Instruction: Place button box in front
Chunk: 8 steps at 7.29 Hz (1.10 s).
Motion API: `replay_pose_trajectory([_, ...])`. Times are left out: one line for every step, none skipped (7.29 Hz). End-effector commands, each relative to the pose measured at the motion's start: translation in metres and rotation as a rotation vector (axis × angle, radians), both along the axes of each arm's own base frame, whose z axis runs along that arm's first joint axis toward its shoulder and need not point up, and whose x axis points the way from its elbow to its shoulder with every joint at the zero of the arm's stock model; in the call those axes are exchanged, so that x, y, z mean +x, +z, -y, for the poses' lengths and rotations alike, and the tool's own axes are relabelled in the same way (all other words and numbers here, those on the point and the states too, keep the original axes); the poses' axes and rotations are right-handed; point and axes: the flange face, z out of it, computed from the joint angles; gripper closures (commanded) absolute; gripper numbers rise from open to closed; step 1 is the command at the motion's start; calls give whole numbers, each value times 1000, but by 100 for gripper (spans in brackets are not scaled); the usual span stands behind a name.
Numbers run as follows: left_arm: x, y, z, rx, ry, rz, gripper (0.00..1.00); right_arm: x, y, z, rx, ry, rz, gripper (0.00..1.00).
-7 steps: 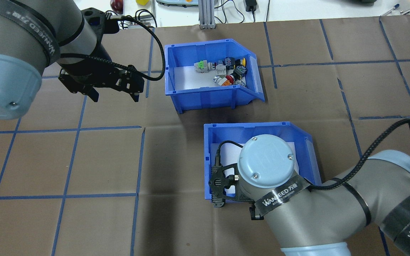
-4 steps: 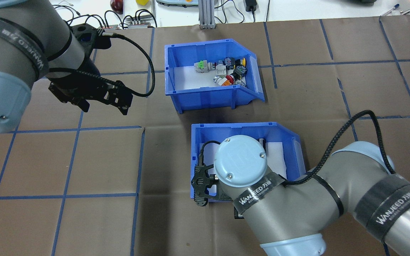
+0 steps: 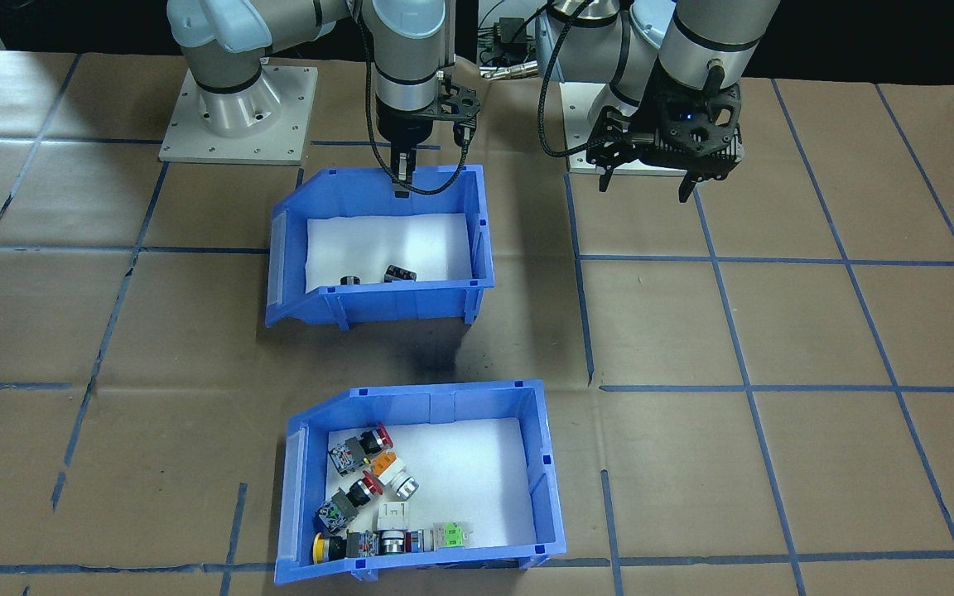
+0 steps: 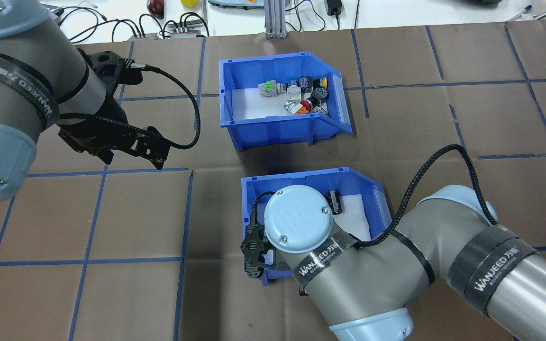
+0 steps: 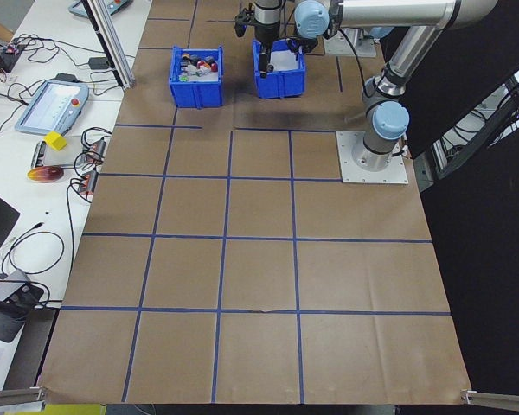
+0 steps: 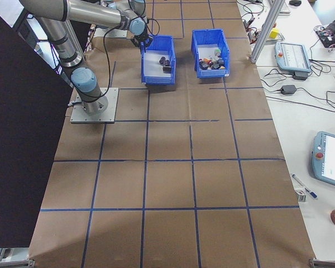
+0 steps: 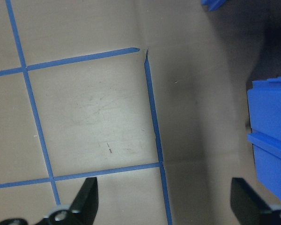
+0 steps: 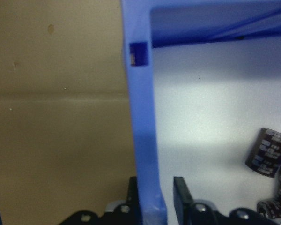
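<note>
Here, two blue plastic bins with sloped ends and white foam floors sit on a tabletop [image 4: 112,293] covered in brown paper gridded with blue tape. The button box [image 4: 282,100] [image 3: 419,484], strewn with red, yellow, green and orange push-button switches [image 4: 299,92], rests toward the tabletop's far edge from the robot, its sloped end pointing to the robot's right. Just nearer the robot, apart from it, lies the second blue bin [image 4: 363,189] [image 3: 378,248], holding only a few black cylindrical parts [image 3: 398,273] [image 8: 267,152].

The right gripper [image 4: 254,258] [image 3: 401,178] [image 8: 157,197] straddles that second bin's straight wall, one finger outside and one inside, pinching the smooth blue plastic between them near the bin's robot-side corner.

The left gripper [image 4: 128,158] [image 3: 647,182] [image 7: 171,199] hangs over bare paper toward the tabletop's left side, well apart from both bins, its black fingers [image 7: 86,197] spread wide and holding nothing; only a blue bin edge shows at the right of its wrist view.
</note>
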Motion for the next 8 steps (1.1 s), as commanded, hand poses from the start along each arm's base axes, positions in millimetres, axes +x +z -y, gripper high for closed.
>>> replay_pose_trajectory([0,-7,2,25,0,-2,1,-4,11,-1,-32,-8,-11,0])
replay_pose_trajectory([-1,-7,2,23,0,-10,1,-8,26,-6,-55,-8,4,0])
replay_pose_trajectory([-1,-8,3,26,0,-13,1,-16,40,-13,-45,-16,0,0])
replay_pose_trajectory([-1,-10,3,32,0,-10,1,-24,62,-9,-73,-39,20,0])
replay_pose_trajectory([-1,-20,-1,52,1,-13,1,-29,77,7,-97,-73,43,0])
replay_pose_trajectory([0,-22,-5,44,2,-13,1,-54,90,36,-123,-186,53,0])
replay_pose_trajectory([-1,-22,-5,44,0,-13,1,-83,95,62,-135,-322,58,0])
replay_pose_trajectory([0,-22,-5,44,2,-13,1,-110,102,83,-154,-506,68,0])
